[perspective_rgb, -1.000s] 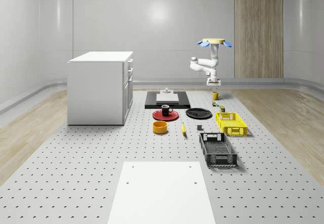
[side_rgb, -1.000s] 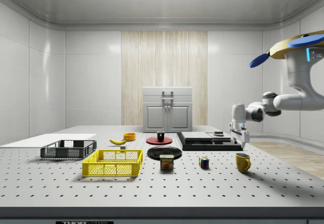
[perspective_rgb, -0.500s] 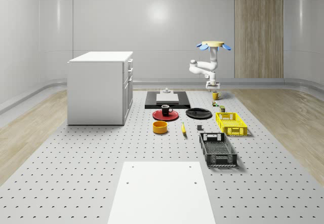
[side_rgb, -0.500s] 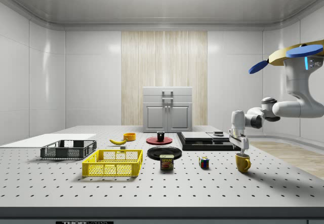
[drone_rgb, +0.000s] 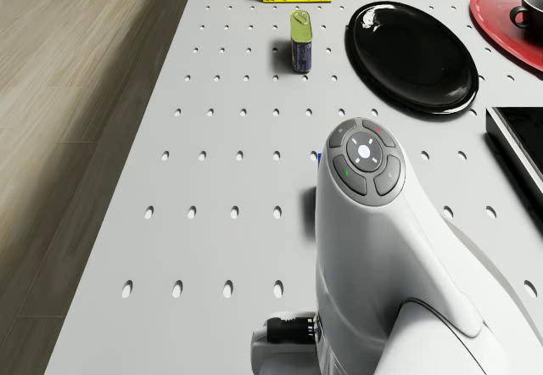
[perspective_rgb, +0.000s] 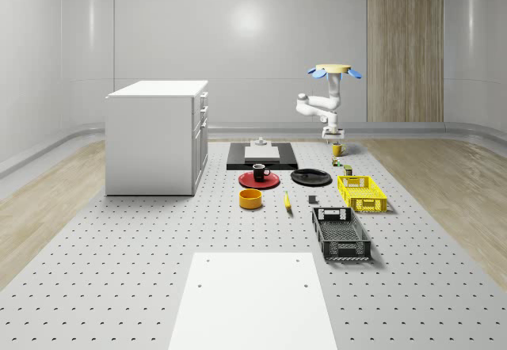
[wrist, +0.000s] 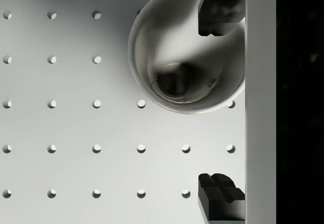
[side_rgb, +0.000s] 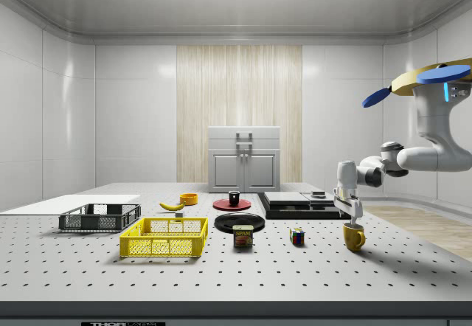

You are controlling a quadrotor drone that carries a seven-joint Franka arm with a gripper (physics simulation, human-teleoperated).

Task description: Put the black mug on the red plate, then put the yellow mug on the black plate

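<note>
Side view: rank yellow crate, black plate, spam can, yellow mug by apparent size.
1. yellow crate
2. black plate, though it sits farther back
3. spam can and yellow mug look about alike; no ranking.

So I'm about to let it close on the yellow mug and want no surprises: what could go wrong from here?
1. In the wrist view the gripper is open, but one finger sits over the yellow mug opening, the other well outside: closing may pinch only the wall, tipping it.
2. The mug stands near the table edge.
3. The black plate lies close to the red plate holding the black mug.
</note>
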